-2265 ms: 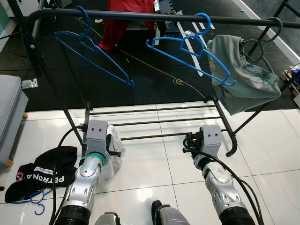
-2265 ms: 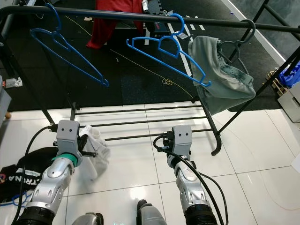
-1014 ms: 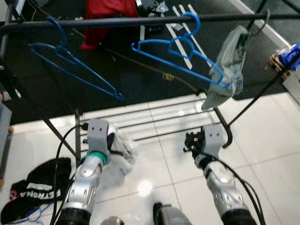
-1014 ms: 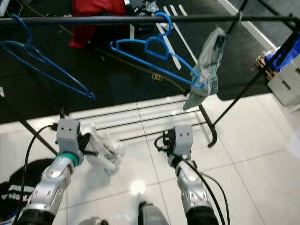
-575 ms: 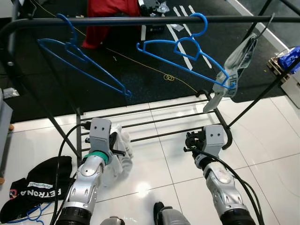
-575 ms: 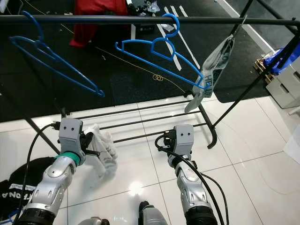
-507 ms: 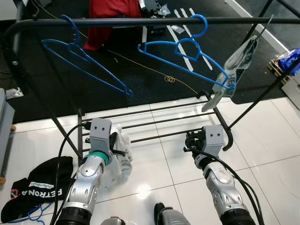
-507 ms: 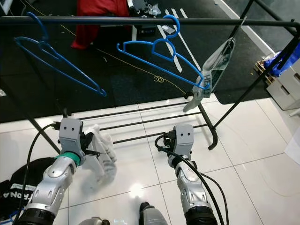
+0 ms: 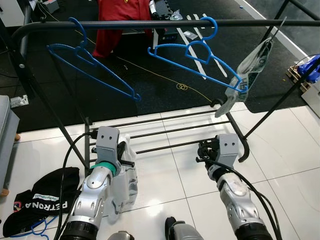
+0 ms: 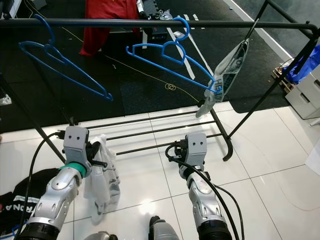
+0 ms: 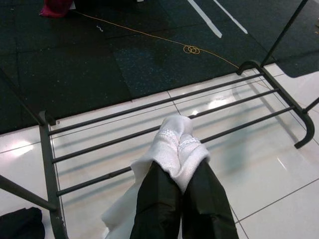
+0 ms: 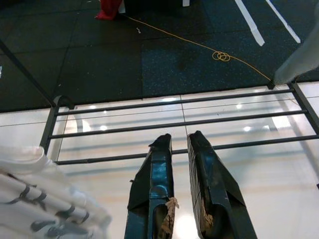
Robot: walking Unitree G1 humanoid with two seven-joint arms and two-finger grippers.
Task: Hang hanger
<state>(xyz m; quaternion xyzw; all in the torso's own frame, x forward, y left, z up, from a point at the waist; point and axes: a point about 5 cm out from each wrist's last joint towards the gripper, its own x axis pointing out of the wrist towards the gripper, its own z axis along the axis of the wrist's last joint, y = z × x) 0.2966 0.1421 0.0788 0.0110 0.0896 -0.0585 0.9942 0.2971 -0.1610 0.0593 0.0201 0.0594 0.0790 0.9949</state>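
A black clothes rail (image 9: pixel 150 23) runs across the top. Two bare blue hangers hang on it, one at the left (image 9: pixel 90 65) and one in the middle (image 9: pixel 200 55). Further right a grey garment (image 9: pixel 247 70) hangs edge-on from a dark hanger. My left gripper (image 11: pixel 174 164) is shut on a white garment (image 9: pixel 122 185), held low in front of the rack's bottom bars; the cloth droops toward the tiles. My right gripper (image 12: pixel 180 142) is low beside it, its fingers a narrow gap apart with nothing between them.
The rack's lower shelf bars (image 9: pixel 165 132) lie just ahead of both grippers. A black garment (image 9: pixel 45 197) with a blue hanger (image 9: pixel 30 227) lies on the white tiles at left. A grey seat edge (image 9: pixel 6 135) is far left; a red item (image 9: pixel 117 20) sits behind the rail.
The camera has swayed and settled. The grey garment turned from broadside to edge-on. The white garment in my left gripper swung about and now hangs straight down. Both arms stayed low.
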